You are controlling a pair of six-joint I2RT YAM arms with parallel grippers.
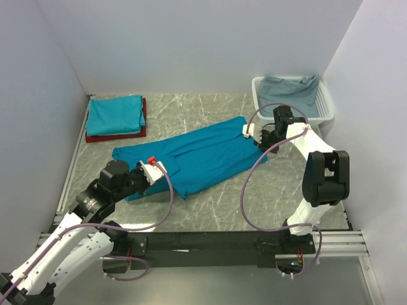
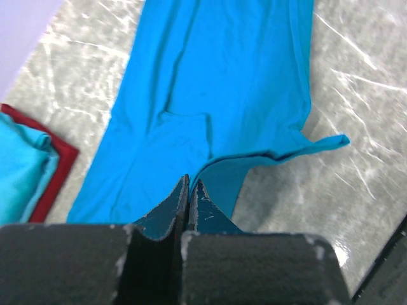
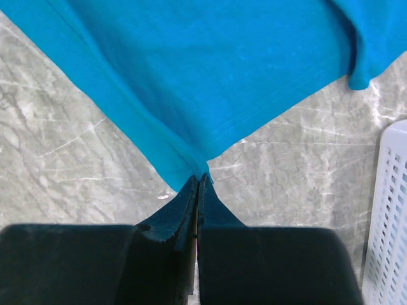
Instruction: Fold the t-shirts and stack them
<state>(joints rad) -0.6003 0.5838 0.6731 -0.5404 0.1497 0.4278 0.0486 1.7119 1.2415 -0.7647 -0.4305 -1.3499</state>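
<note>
The grey marbled table (image 1: 254, 197) carries a teal shirt (image 1: 197, 155) spread flat across its middle. The shirt runs on a slant from near left to far right, with its side folded in along its length. A white basket (image 1: 324, 111) stands in the far right corner with a grey-blue cloth (image 1: 292, 89) in it. In the far left corner a folded teal shirt (image 1: 114, 114) lies on a folded red shirt (image 1: 114, 135), well apart from the spread one.

The left gripper (image 2: 189, 184) sits at the shirt's near left end. Its fingers (image 2: 166, 213) are pressed together with the edge of the upper layer pinched between the tips, and the cloth stretches away from them toward the far side. The right gripper (image 3: 200, 180) sits at the far right end, just beside the basket. Its fingers (image 3: 219, 213) are likewise closed tight and nip the very corner of the hem, so the shirt fans out from that point.
</note>
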